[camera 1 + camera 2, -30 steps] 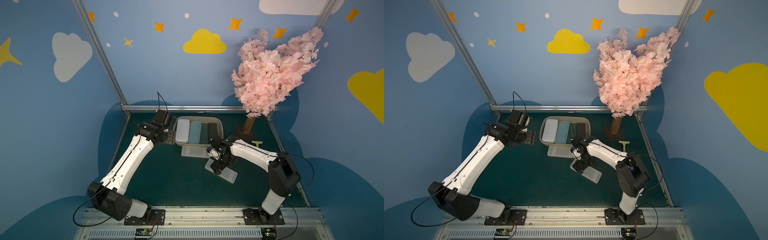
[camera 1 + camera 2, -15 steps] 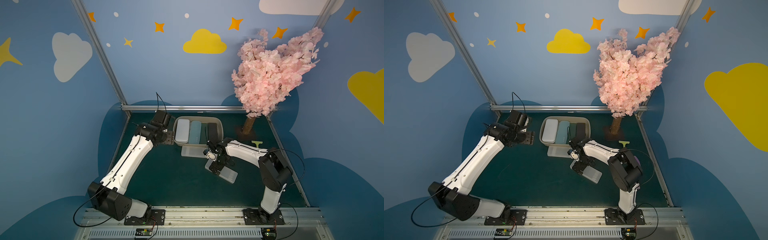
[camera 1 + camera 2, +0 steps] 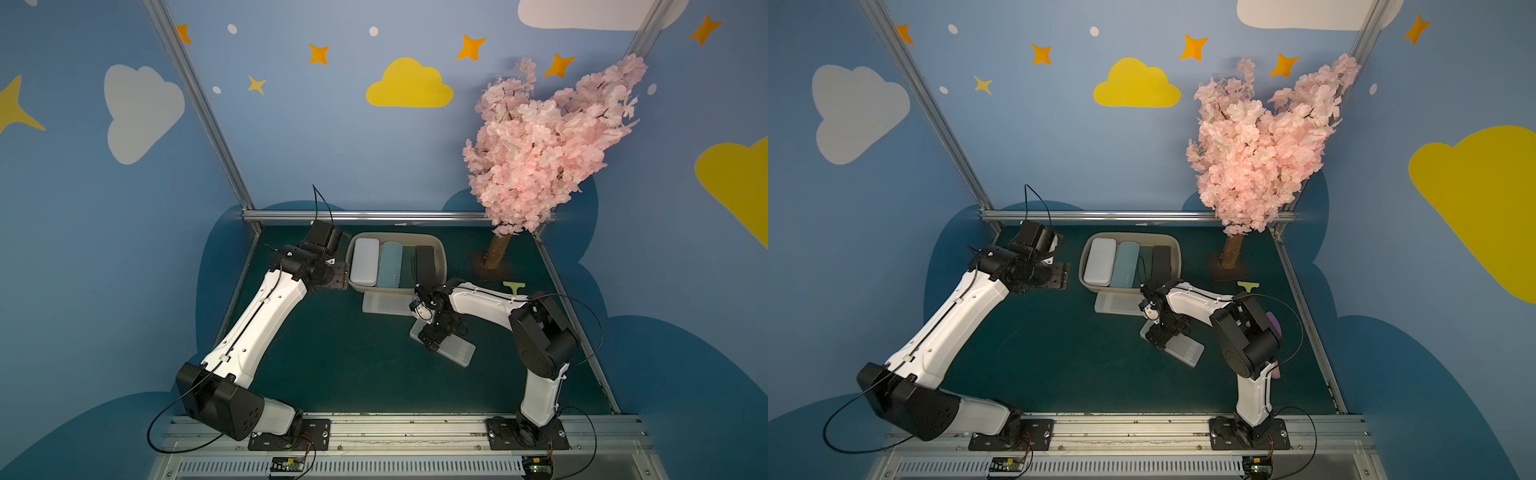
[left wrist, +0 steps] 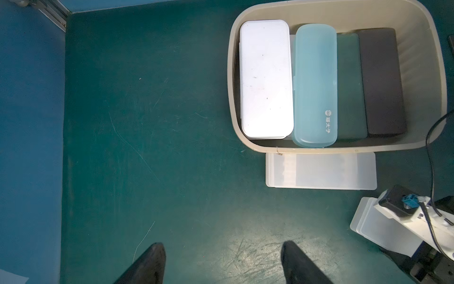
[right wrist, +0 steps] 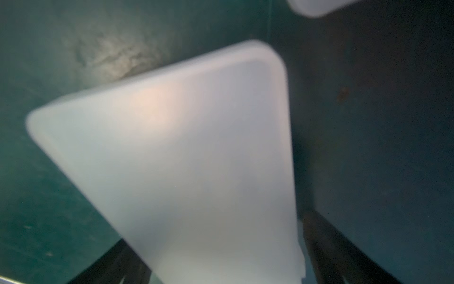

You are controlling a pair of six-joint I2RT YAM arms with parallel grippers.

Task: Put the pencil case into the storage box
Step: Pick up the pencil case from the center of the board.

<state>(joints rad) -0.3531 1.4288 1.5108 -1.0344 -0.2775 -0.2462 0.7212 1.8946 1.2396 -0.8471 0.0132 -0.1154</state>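
The frosted pencil case [image 3: 455,352] lies slantwise on the green worktop [image 3: 332,353], near the storage box [image 4: 232,86] but outside it. The right gripper [image 3: 432,338] straddles one end of it. The blurred wrist view leaves it unclear whether the jaws pinch it. The left gripper [image 4: 222,246] hangs wide open and empty beside the box.

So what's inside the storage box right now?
The storage box holds four cases side by side: white case, blue case, green case, black case. Anything beneath them is covered.
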